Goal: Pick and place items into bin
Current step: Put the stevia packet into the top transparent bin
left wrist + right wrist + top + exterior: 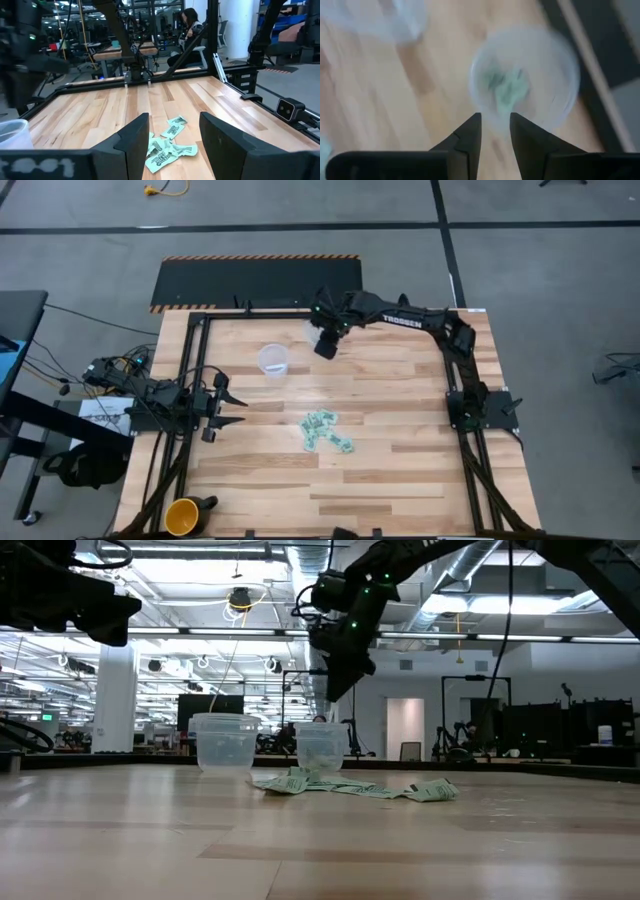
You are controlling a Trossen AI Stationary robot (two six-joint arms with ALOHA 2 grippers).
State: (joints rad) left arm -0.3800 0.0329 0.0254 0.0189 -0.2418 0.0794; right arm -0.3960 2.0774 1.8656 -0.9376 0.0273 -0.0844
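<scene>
the table (400,470) is a broad rectangle of pale wood planks, smooth with a slight sheen, framed by dark metal rails.

the right arm (410,315) is a dark jointed limb reaching across the far side of the table. its right gripper (326,346) hangs above the surface, over a clear round plastic bin (555,75). in the right wrist view the two dark wedge-shaped fingers (467,137) stand slightly parted with nothing between them. the left arm (150,395) rests low at the table's left edge, and its left gripper (172,145) has its flat black fingers partly open and empty, pointing at the pile.

that bin is thin-walled and see-through, and a blurred patch of mint green shows at its bottom, probably a few wrapped pieces already inside. a second clear tub (273,360) of the same round shape stands just beside it, nearer the table's left.

a yellow cup (182,516) with a dark handle sits at the near left corner.

the items (326,430) lie in a loose heap near the table's middle, well apart from both tubs. they are small flat packets, mint green and white, crinkly, with dark print, some overlapping, some strayed to the edge.
</scene>
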